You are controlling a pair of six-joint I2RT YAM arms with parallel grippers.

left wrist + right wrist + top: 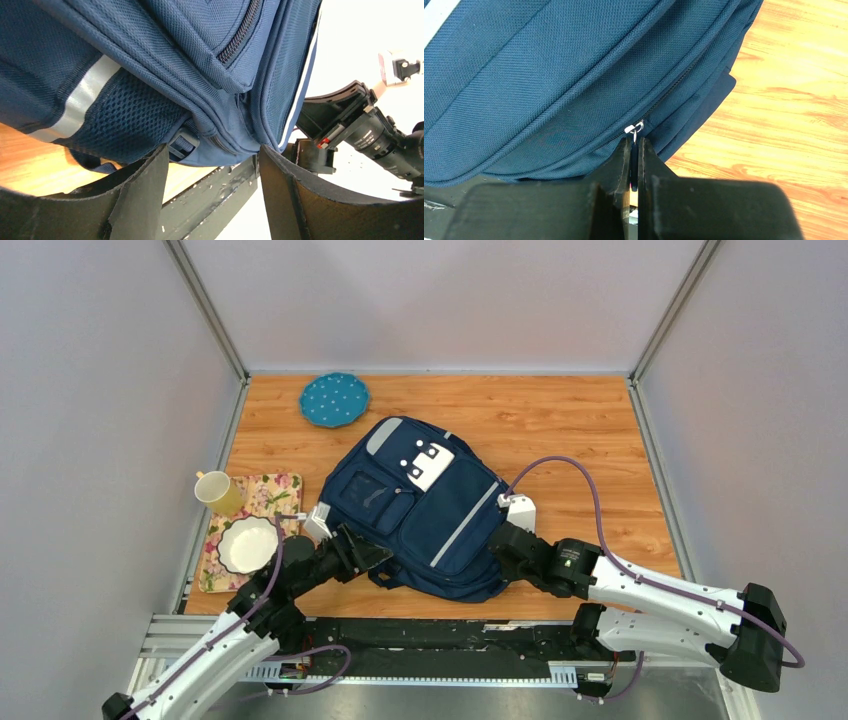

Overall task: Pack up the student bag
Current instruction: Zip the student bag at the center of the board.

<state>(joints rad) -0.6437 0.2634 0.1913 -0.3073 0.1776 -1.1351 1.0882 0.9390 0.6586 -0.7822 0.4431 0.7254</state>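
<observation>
The student bag [420,505], navy with a light-grey stripe and a white patch, lies flat in the middle of the table. My left gripper [365,552] is open at its near left corner. In the left wrist view the bag [165,60] fills the top, and its lower edge sits just above the wide gap of the left gripper [212,147]. My right gripper [497,540] is at the bag's near right side. In the right wrist view the right gripper [634,142] is shut on the dark zipper pull [634,131] of the bag [549,85].
A blue dotted plate [334,399] lies at the back. On the left, a floral mat [262,495] carries a yellow mug [217,492] and a white bowl [247,545]. The table's front rail runs closer to me than both grippers. The right arm [370,135] shows beyond the bag.
</observation>
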